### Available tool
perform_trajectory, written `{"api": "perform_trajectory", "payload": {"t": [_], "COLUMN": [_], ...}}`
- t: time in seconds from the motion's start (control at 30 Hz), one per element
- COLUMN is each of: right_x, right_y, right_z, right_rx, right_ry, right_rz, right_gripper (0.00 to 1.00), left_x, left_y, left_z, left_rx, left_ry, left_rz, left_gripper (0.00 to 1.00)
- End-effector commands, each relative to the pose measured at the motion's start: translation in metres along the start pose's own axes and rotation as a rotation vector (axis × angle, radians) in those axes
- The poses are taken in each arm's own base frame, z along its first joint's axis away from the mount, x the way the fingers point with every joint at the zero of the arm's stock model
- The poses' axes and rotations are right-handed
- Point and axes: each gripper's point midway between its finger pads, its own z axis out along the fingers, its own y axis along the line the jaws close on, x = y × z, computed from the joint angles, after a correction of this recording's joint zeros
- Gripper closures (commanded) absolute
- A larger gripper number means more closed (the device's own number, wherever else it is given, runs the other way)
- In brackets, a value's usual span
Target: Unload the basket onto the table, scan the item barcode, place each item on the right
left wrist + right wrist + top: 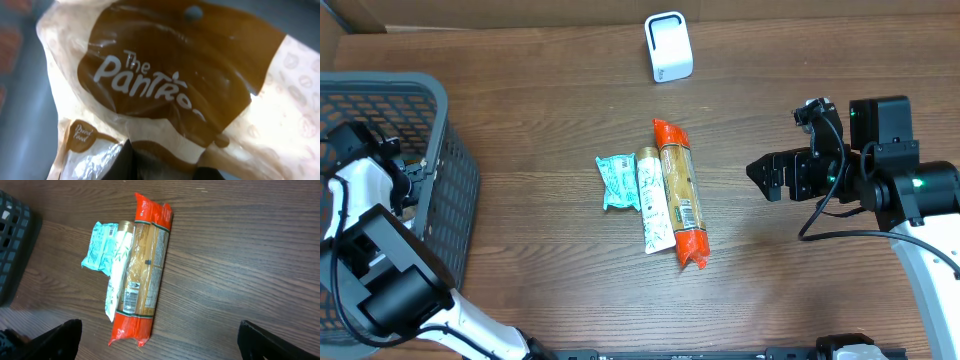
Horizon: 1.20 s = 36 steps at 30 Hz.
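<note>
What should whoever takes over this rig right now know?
Left gripper: shut on a brown-and-cream bag, down inside the basket.
Right gripper: open, empty, over the table, right of three packets.
Scanner: at the table's far side, nothing near it.
Done: bag gripped.
Left: lift it out, find its barcode, show it to the scanner.

Printed in white on the brown patch of the cream pouch, middle of the left wrist view: "The Pantro", last letters lost in a crease; on a small brown label at lower left, two cursive words, perhaps "Dried Food", too blurred to be sure; in the right wrist view, a barcode on the orange-ended packet, digits too small to read; print on the teal wrapper and the mark on the white scanner illegible.
</note>
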Motion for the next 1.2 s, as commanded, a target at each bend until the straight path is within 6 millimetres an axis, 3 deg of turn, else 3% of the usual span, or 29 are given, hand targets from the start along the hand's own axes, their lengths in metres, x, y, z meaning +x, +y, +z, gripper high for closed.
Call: {"api": "perform_trajectory", "payload": {"t": [0.0,0.17,0.4,0.63,0.83,0.9,0.93,0.97,1.03,1.17], "right_x": [-0.010,-0.009,-0.009,-0.005,-0.002,-0.002,-0.002,-0.002,-0.002,-0.002], "right_y": [0.004,0.004,0.004,0.004,0.004,0.004,0.004,0.004,0.004,0.004], "right_z": [-0.006,-0.006,-0.006,-0.006,-0.006,-0.006,-0.006,-0.006,-0.006,-0.006], "right_rx": [-0.007,-0.007,-0.007,-0.008,-0.008,-0.008,-0.008,-0.008,-0.008,-0.008], "right_ry": [-0.031,-0.029,-0.029,-0.014,-0.002,-0.002,-0.002,-0.002,-0.002,-0.001], "right_rz": [-0.012,-0.011,-0.011,-0.005,0.001,0.001,0.001,0.002,0.001,0.002], "right_gripper": [0.00,0.00,0.00,0.00,0.00,0.00,0.00,0.00,0.00,0.00], "left_x": [0.010,-0.015,-0.052,-0.067,-0.068,-0.067,-0.066,-0.064,-0.057,-0.043], "left_y": [-0.009,0.000,-0.002,-0.011,-0.011,-0.009,-0.008,-0.008,-0.011,-0.016], "left_z": [0.006,-0.040,-0.115,-0.179,-0.222,-0.225,-0.225,-0.222,-0.213,-0.187], "left_rx": [0.060,0.066,0.156,0.253,0.271,0.260,0.259,0.262,0.269,0.282], "left_ry": [0.101,0.088,-0.013,-0.103,-0.188,-0.190,-0.181,-0.166,-0.123,-0.033], "left_rz": [-0.040,-0.075,-0.083,-0.081,-0.079,-0.108,-0.130,-0.150,-0.158,-0.189], "left_gripper": [0.96,0.96,0.96,0.96,0.96,0.90,0.80,0.64,0.52,0.47]}}
